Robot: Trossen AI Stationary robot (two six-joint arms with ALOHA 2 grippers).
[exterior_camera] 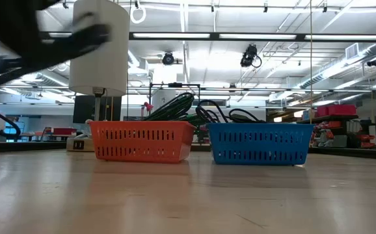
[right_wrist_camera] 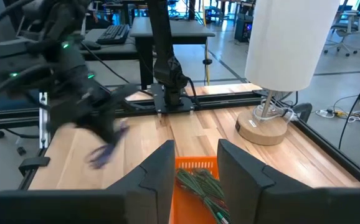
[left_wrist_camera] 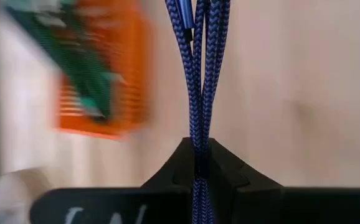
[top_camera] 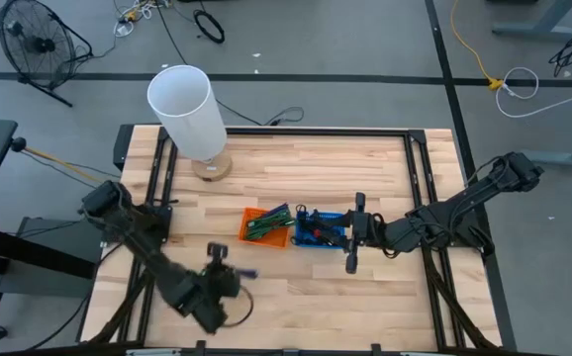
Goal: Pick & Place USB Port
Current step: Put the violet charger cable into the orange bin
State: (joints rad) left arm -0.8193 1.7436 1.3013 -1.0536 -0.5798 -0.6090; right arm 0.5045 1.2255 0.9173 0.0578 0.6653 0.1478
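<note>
We see the left tool (left_wrist_camera: 198,165) clamped on a blue braided USB cable (left_wrist_camera: 198,74) above the bench (top_camera: 296,297) near the orange basket (top_camera: 266,224), while the right tool (right_wrist_camera: 195,168) hovers part-open and empty beside the blue basket (top_camera: 321,229).

left pincer (left_wrist_camera: 200,165) clamped shut, raised near the table's front, right pincer (right_wrist_camera: 194,163) parted, held mid-table

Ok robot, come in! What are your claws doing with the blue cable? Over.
Left gripper shut on blue cable, above table. Right gripper open, empty, by blue basket. Path looks clear.
</note>
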